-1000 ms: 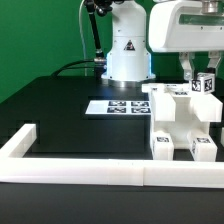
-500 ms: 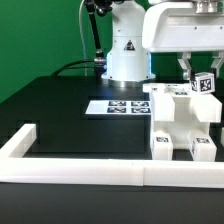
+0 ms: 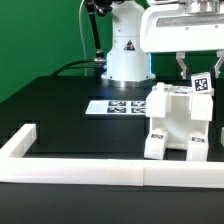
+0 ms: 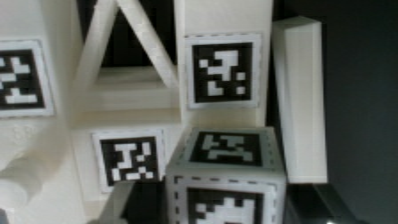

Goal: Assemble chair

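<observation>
Far over on the exterior view's left, the low white rail (image 3: 70, 172) turns its corner and runs along the front edge of the black bench (image 3: 60, 110). Moving across, the marker board (image 3: 113, 106) lies flat mid-bench, right in front of the arm's white base (image 3: 127, 50). And over on the exterior view's right, there's the chair (image 3: 175, 120), a chunky white block with legs, leaning a touch, its feet just behind the rail. The jaws come down from above and are clamped on the chair's top, at the tagged cube (image 3: 203, 85). The wrist view is packed with white bars and square tags (image 4: 221, 68), cube (image 4: 228, 150) close up.
</observation>
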Robot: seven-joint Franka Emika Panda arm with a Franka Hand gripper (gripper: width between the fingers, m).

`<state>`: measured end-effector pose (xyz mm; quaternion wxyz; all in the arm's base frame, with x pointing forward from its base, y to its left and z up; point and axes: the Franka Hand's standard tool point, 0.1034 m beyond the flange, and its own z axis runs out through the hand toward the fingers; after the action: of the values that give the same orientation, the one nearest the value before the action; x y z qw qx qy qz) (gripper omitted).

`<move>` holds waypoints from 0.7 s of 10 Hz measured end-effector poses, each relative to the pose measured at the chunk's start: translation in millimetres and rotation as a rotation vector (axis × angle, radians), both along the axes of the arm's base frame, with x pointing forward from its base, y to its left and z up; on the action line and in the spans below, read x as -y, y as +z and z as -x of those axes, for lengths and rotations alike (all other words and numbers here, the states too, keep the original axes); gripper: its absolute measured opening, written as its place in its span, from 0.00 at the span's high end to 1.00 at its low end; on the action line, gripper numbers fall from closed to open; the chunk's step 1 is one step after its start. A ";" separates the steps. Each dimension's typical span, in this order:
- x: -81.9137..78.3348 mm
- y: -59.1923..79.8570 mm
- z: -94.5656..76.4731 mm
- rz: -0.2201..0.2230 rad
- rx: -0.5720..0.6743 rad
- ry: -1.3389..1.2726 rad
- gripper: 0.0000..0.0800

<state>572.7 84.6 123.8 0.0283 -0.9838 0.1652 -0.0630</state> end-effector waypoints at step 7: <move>0.1 1.5 -2.5 -0.010 0.006 -0.050 0.22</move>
<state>575.1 84.5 125.3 0.0320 -0.9790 0.1902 -0.0660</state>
